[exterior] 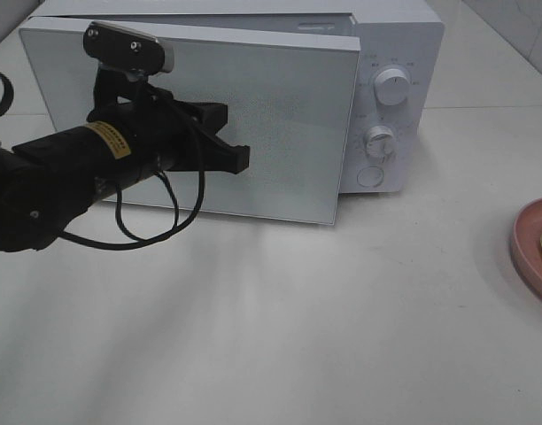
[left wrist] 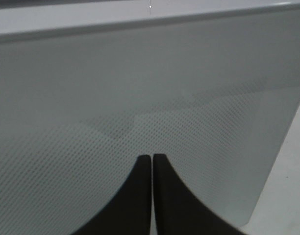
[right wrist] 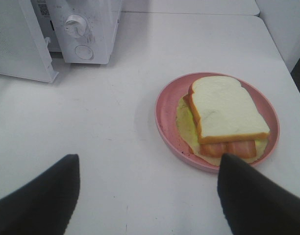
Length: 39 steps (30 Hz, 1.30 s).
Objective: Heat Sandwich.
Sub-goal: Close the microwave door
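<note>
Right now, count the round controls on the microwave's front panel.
3, stacked down the panel right of the door: an upper knob, a lower knob, and a flat round button at the bottom. None seem hidden.

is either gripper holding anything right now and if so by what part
Nothing is held. The left gripper is shut on nothing, in front of the microwave door. The right gripper is open above the table, short of the sandwich on its plate.

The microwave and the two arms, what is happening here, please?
The left gripper, shut and empty, is at the front of the microwave door, which stands slightly ajar. The right gripper is open above the table, near the pink plate with the sandwich. The sandwich is not yet picked up and not in the microwave.
</note>
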### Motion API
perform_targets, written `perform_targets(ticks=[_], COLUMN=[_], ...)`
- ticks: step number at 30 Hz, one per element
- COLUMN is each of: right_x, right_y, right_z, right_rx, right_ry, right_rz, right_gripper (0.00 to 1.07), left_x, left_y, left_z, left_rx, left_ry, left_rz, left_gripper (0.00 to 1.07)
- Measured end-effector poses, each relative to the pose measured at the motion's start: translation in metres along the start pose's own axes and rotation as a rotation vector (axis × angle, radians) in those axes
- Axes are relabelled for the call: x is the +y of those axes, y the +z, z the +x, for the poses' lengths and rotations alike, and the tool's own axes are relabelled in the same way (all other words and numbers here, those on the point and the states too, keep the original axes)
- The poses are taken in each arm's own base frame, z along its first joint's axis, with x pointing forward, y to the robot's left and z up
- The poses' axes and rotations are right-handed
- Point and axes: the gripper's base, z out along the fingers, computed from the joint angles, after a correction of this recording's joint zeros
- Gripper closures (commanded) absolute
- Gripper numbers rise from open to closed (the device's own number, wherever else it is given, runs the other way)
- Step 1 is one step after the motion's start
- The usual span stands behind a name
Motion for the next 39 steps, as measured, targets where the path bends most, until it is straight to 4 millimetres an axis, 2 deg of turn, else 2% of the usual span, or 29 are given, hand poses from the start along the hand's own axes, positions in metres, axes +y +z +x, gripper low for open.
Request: perform_targets(ticks=[4,22,39], right_x=[0.0,0.0,0.0], right_y=[0.0,0.0,0.0], right_z=[0.0,0.0,0.0], right_rx=[0.0,0.0,0.0], right_ry=[0.0,0.0,0.0], right_rz=[0.0,0.0,0.0], right_gripper=[0.31,0.31,0.31], left_x=[-0.01,-0.027,-0.041], left_y=[0.013,0.056,0.083], left_z=[-0.007,-0.023,-0.033], left_rx=[-0.012,-0.031,-0.034], left_ry=[0.002,-0.002,0.033], left_rz=[0.025,0.057,0.1], left_gripper=[1.06,1.06,1.06])
